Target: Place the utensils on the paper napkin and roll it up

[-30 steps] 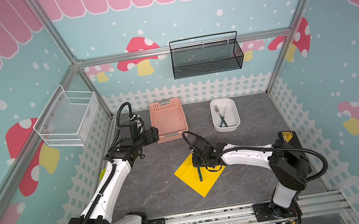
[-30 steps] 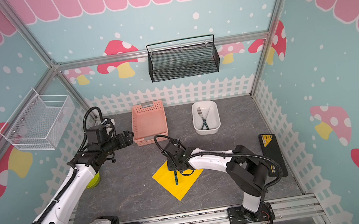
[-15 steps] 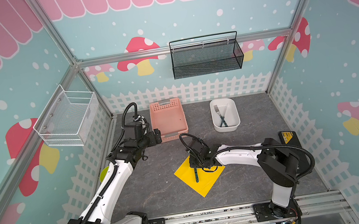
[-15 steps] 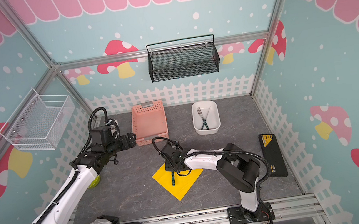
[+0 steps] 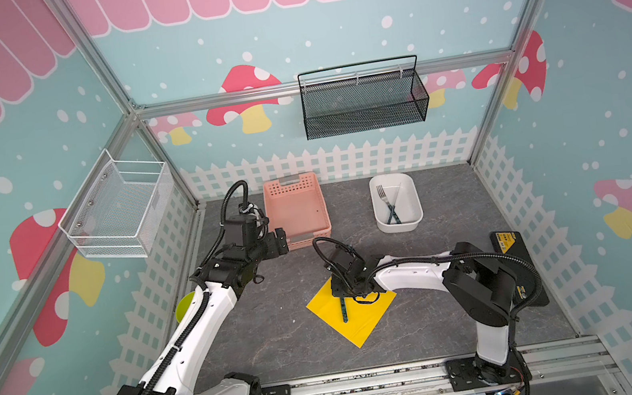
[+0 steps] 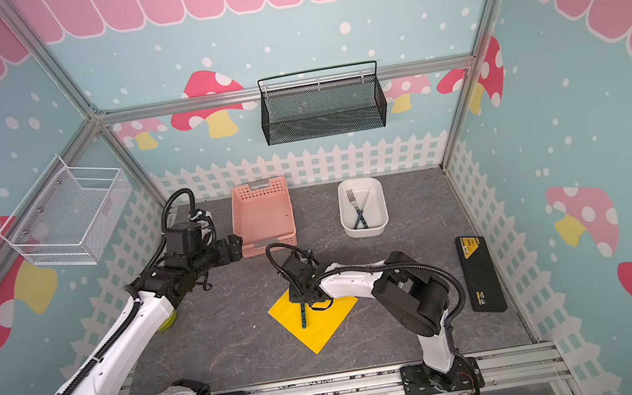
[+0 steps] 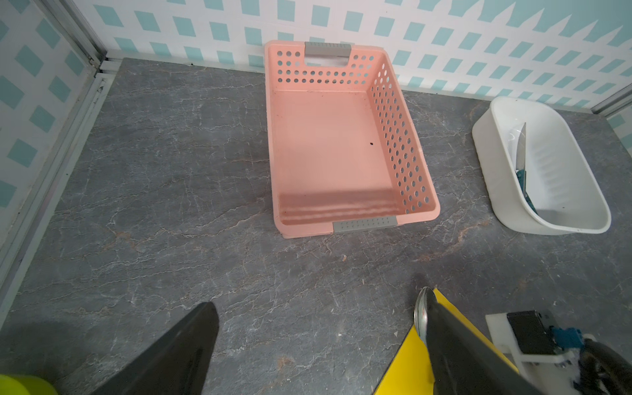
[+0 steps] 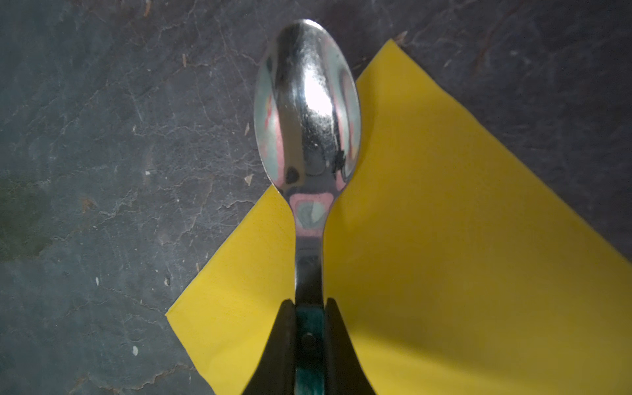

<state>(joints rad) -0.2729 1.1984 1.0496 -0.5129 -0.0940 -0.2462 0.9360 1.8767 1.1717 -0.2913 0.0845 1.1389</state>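
Our right gripper (image 8: 309, 304) pinches the spoon (image 8: 307, 113) by its teal handle over the yellow napkin (image 8: 444, 239), the spoon's bowl jutting past the paper's edge. Our left gripper (image 7: 319, 304) hangs spread wide before the pink basket (image 7: 325, 154). The fork (image 5: 385, 199) and knife (image 5: 397, 194) lie in the white tub (image 5: 416, 209).

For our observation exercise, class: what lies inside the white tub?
A fork and a knife lie in the white tub, their teal handles crossing. Nothing else shows. In the left wrist view, the tub's wall covers the fork.
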